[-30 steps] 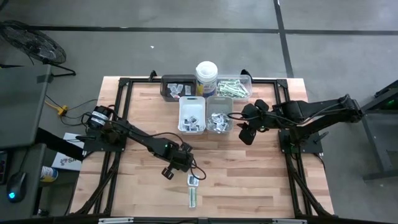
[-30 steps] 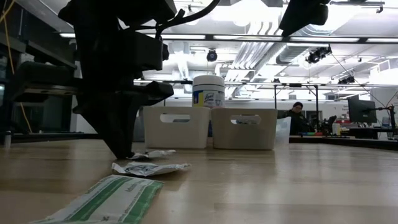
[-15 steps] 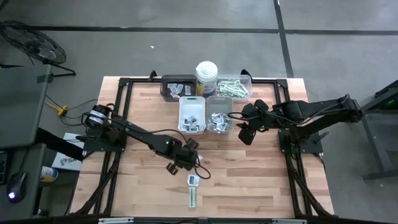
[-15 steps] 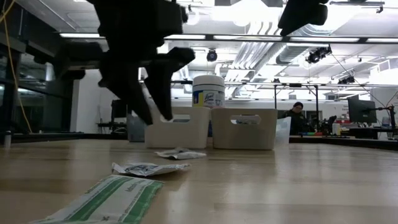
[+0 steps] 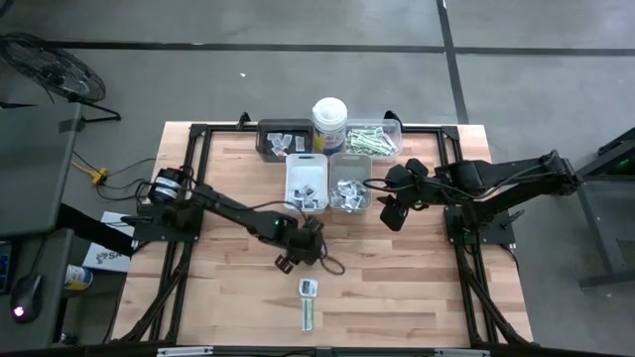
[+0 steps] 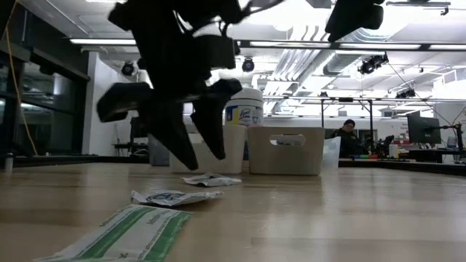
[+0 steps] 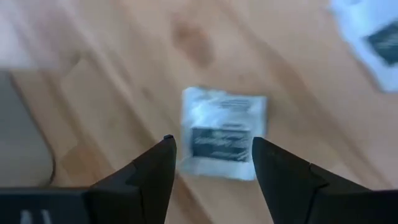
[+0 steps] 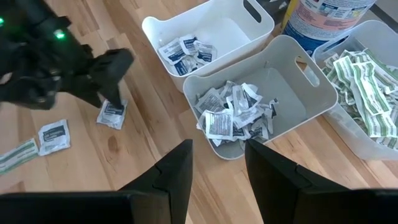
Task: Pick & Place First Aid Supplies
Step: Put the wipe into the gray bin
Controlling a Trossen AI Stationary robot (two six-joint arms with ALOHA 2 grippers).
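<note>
White sachet (image 7: 222, 132), dark label unreadable

arms: dark, jointed | black cables | left gripper (image 5: 310, 241): tapered fingers

Four rectangular plastic trays (image 5: 307, 182), one tall white round canister (image 5: 328, 123), and three loose flat packets on the wood (two white sachets (image 8: 112, 114), one green-striped strip (image 5: 307, 314)).
</note>
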